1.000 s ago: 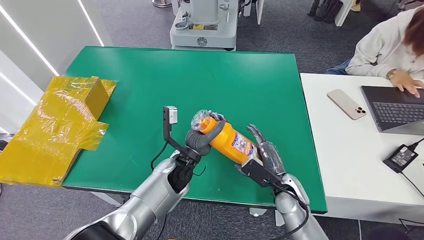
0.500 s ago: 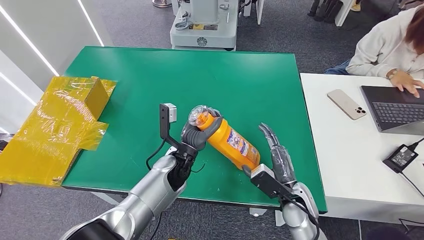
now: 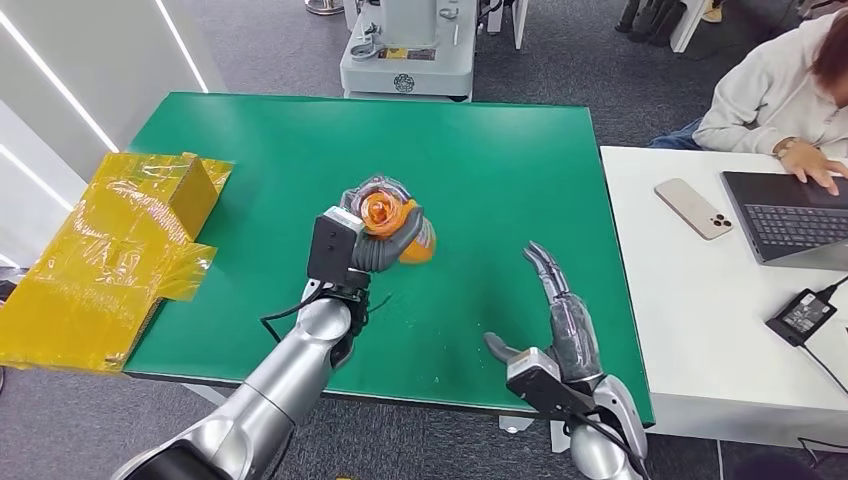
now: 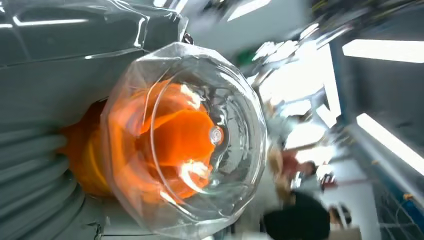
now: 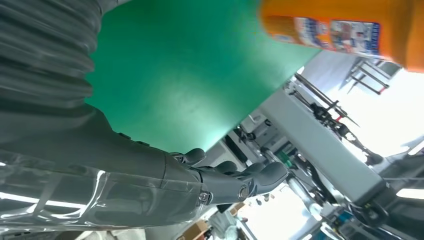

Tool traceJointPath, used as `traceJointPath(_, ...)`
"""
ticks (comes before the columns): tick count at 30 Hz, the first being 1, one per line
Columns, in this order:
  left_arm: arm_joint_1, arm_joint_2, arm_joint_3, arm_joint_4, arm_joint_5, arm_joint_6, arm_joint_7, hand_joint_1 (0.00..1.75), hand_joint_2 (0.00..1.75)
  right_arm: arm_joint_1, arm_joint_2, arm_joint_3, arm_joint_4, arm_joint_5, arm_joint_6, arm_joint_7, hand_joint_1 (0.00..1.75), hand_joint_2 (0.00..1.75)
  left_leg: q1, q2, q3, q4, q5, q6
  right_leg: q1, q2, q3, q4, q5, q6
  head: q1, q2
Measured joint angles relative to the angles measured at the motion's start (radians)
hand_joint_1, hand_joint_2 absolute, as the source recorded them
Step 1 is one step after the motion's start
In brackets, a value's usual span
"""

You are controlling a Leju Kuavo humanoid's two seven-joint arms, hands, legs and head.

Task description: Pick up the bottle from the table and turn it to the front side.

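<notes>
Gripping orange bottle (image 3: 395,225) upright in left hand (image 3: 375,250), right hand (image 3: 560,330) spread, well apart from it

My left hand (image 3: 385,250) holds the bottle (image 3: 395,225) above the middle of the table (image 3: 500,160), its cap end toward me. My right hand (image 3: 565,330) hovers to the right of it, well apart, near the table's front right corner. A box (image 3: 120,250) lies on the table's left edge. A second table (image 3: 680,300) stands to the right, with a phone (image 3: 694,208), a laptop (image 3: 790,215) and a person (image 3: 780,90) behind it.
</notes>
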Motion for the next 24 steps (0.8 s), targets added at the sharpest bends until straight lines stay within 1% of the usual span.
traceJointPath(3, 0.002, 0.021, 0.0, -0.082, -0.313, 0.191, 0.053, 1.75, 1.75, 0.006, 0.0, 0.002, -0.017, -0.016, 0.005, -0.004, 0.0, 1.75, 0.0, 0.0, 0.0, 0.0, 0.0, 0.0, 0.0, 0.0, 0.0, 0.0, 0.0, 0.0, 0.0, 0.0)
traceJointPath(5, 0.001, 0.03, 0.0, -0.124, -0.516, 0.285, 0.108, 1.75, 1.75, 0.006, 0.0, 0.002, -0.018, -0.026, 0.013, -0.012, 0.0, 1.75, 0.0, 0.0, 0.0, 0.0, 0.0, 0.0, 0.0, 0.0, 0.0, 0.0, 0.0, 0.0, 0.0, 0.0)
traceJointPath(6, 0.0, 0.033, -0.001, -0.141, -0.606, 0.315, 0.139, 1.75, 1.75, 0.004, 0.0, 0.002, -0.018, -0.029, 0.016, -0.015, 0.0, 1.75, 0.0, 0.0, 0.0, 0.0, 0.0, 0.0, 0.0, -0.001, 0.0, 0.0, 0.0, 0.0, 0.0, 0.0)
traceJointPath(8, -0.009, 0.037, -0.003, -0.164, -0.761, 0.346, 0.201, 1.75, 1.75, -0.004, 0.001, 0.003, -0.017, -0.035, 0.022, -0.02, 0.0, 1.75, 0.0, 0.0, 0.0, 0.0, 0.0, 0.0, 0.0, -0.001, 0.001, 0.0, 0.0, 0.0, 0.0, 0.0)
traceJointPath(13, -0.037, 0.045, -0.004, -0.178, -0.985, 0.355, 0.298, 1.75, 1.75, -0.028, 0.002, 0.004, -0.01, -0.045, 0.035, -0.02, 0.0, 1.75, 0.0, 0.0, 0.0, 0.001, 0.0, 0.0, 0.0, -0.001, 0.001, 0.0, 0.0, 0.0, 0.0, 0.0)
traceJointPath(15, -0.043, 0.051, -0.004, -0.179, -1.11, 0.356, 0.352, 1.75, 1.75, -0.029, 0.002, 0.004, -0.007, -0.049, 0.037, -0.021, 0.0, 1.75, 0.0, 0.0, 0.0, 0.001, 0.0, 0.0, 0.0, -0.001, 0.001, 0.0, 0.0, 0.0, 0.0, 0.0)
traceJointPath(16, -0.049, 0.058, -0.006, -0.178, -1.174, 0.356, 0.392, 1.75, 1.75, -0.029, 0.002, 0.004, -0.006, -0.051, 0.038, -0.023, 0.0, 1.75, 0.0, 0.0, 0.0, 0.001, 0.0, 0.0, 0.0, -0.001, 0.001, 0.0, 0.0, 0.0, 0.0, 0.0)
traceJointPath(17, -0.061, 0.07, -0.015, -0.173, -1.228, 0.355, 0.454, 1.75, 1.75, -0.029, 0.002, 0.004, -0.006, -0.054, 0.038, -0.025, 0.0, 1.75, 0.0, 0.0, 0.0, 0.001, 0.0, 0.0, 0.0, 0.0, 0.0, 0.0, 0.0, 0.0, 0.0, 0.0)
traceJointPath(19, -0.112, 0.105, -0.073, -0.136, -1.289, 0.345, 0.651, 1.75, 1.75, -0.029, 0.002, 0.004, -0.005, -0.058, 0.043, -0.03, 0.0, 1.75, 0.0, 0.0, 0.001, 0.001, 0.0, 0.0, 0.0, 0.0, 0.0, 0.0, 0.0, 0.0, 0.0, 0.0)
traceJointPath(20, -0.146, 0.127, -0.123, -0.102, -1.299, 0.335, 0.759, 1.75, 1.75, -0.029, 0.002, 0.004, -0.005, -0.06, 0.046, -0.033, 0.0, 1.75, 0.0, 0.001, 0.001, 0.0, 0.0, 0.0, 0.0, 0.001, 0.0, 0.0, 0.0, 0.0, 0.0, 0.0)
traceJointPath(21, -0.18, 0.146, -0.182, -0.06, -1.303, 0.325, 0.848, 1.75, 1.75, -0.029, 0.002, 0.004, -0.005, -0.061, 0.049, -0.036, 0.0, 1.75, 0.0, 0.001, 0.001, 0.0, 0.0, 0.0, 0.0, 0.0, 0.0, 0.0, 0.0, 0.0, 0.0, 0.0)
traceJointPath(22, -0.205, 0.165, -0.239, -0.015, -1.305, 0.318, 0.903, 1.75, 1.75, -0.028, 0.002, 0.005, -0.005, -0.061, 0.051, -0.038, 0.0, 1.75, 0.0, 0.001, 0.001, 0.0, 0.001, 0.0, 0.0, 0.0, 0.0, 0.0, 0.0, 0.0, 0.0, 0.0)
traceJointPath(23, -0.222, 0.181, -0.287, 0.028, -1.307, 0.313, 0.933, 1.75, 1.75, -0.028, 0.003, 0.005, -0.005, -0.062, 0.051, -0.04, 0.0, 1.75, 0.0, 0.001, 0.001, 0.0, 0.001, -0.001, 0.0, 0.001, 0.001, 0.001, 0.001, 0.0, 0.0, 0.0)
traceJointPath(24, -0.233, 0.195, -0.324, 0.07, -1.308, 0.31, 0.944, 1.75, 1.75, -0.027, 0.003, 0.005, -0.005, -0.062, 0.051, -0.04, 0.0, 1.75, 0.0, 0.002, 0.001, 0.0, 0.001, -0.001, 0.0, 0.001, 0.0, 0.001, 0.001, 0.0, 0.0, 0.0)
